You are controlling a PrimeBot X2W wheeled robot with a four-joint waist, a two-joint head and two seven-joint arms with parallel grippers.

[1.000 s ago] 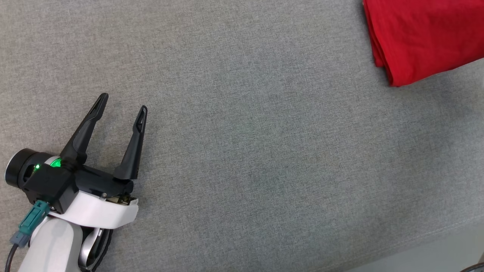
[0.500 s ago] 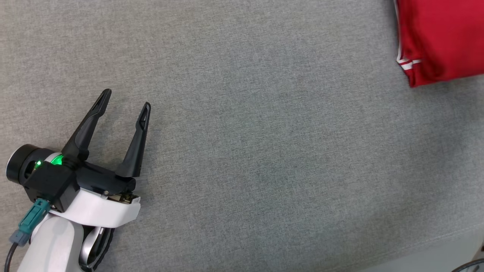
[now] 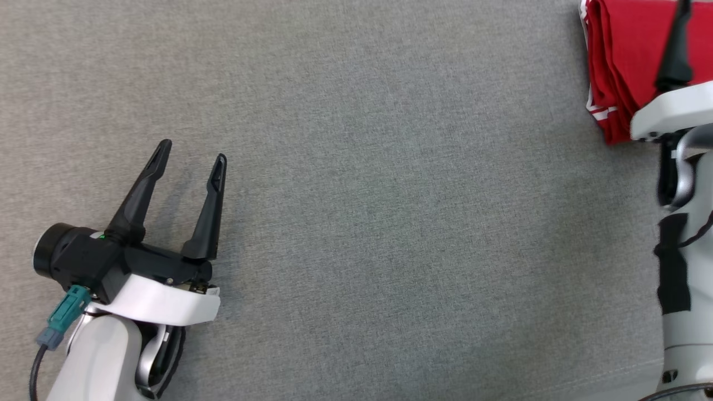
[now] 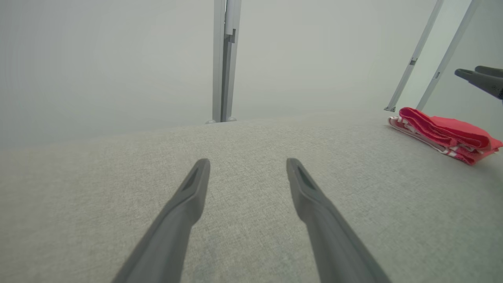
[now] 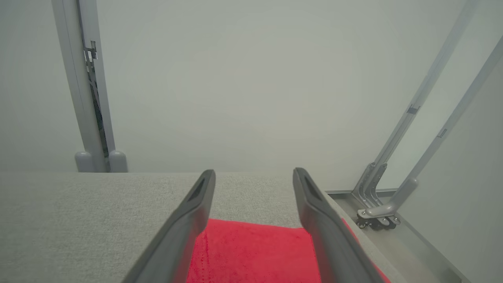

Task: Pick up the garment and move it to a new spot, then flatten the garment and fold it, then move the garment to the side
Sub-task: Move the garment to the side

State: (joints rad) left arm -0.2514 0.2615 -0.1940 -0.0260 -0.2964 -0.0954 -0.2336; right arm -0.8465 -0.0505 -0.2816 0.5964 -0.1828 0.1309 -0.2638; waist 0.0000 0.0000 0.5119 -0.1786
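Coming into the head view at its right edge, the right arm is what is new: one second ago it was not in that picture, and the red garment was alone in the upper right corner. The whole picture has also shifted a little since then, so the camera itself moved, and I can't tell from the garment's different place in the frame whether the cloth moved as well. The garment now lies folded in several layers near the right side of the grey bench. I judge from this that the last step, moving it to the side, is done or almost done.

The right pincer stands wide apart and holds nothing. The red cloth lies below and between its two fingers. In the left wrist view its tips hang above the garment and clear of it, so it has released.

The left pincer is also spread wide and empty. It is low over bare bench, well apart from the garment.
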